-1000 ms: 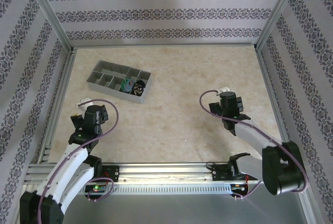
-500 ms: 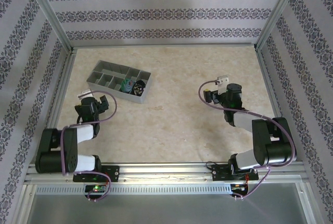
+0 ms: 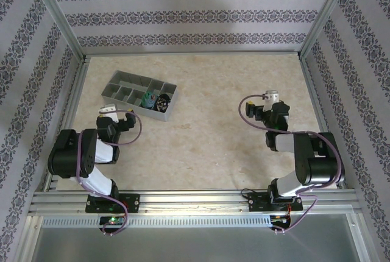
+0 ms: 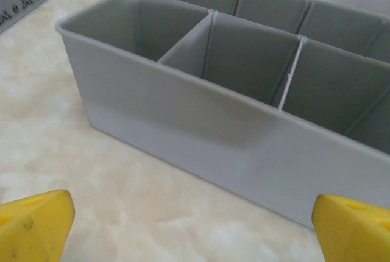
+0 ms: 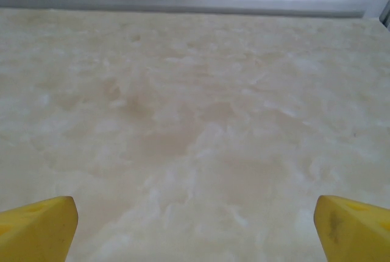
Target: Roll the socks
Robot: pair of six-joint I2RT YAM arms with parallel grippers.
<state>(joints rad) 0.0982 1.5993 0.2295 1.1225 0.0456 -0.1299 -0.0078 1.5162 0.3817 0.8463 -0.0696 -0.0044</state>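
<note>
One big beige marbled table [image 3: 207, 134] takes up the booth floor, with patterned walls [image 3: 183, 12] round three sides. Next down in size are the left arm [image 3: 79, 158] and the right arm [image 3: 311, 164]. Both sit folded up close to their bases at the near edge, wrists pointing toward the far wall.

Then there's the grey tray [image 3: 119, 85] of compartments, far left on the table, just ahead of the left arm. Both socks are bunched up inside it, at its near right end. The blue-grey sock [image 3: 147, 99] has its green showing, and the striped sock [image 3: 163, 101] sits right beside it in the next compartment over.

The left gripper [image 4: 195, 237] is spread wide with nothing in it, low over the table and facing the tray's outer wall. Its yellow fingertips [image 4: 36, 225] sit way out at the bottom corners of the wrist view. The right gripper [image 5: 195, 231] is just as wide and empty, low over bare table, well apart from the tray.
</note>
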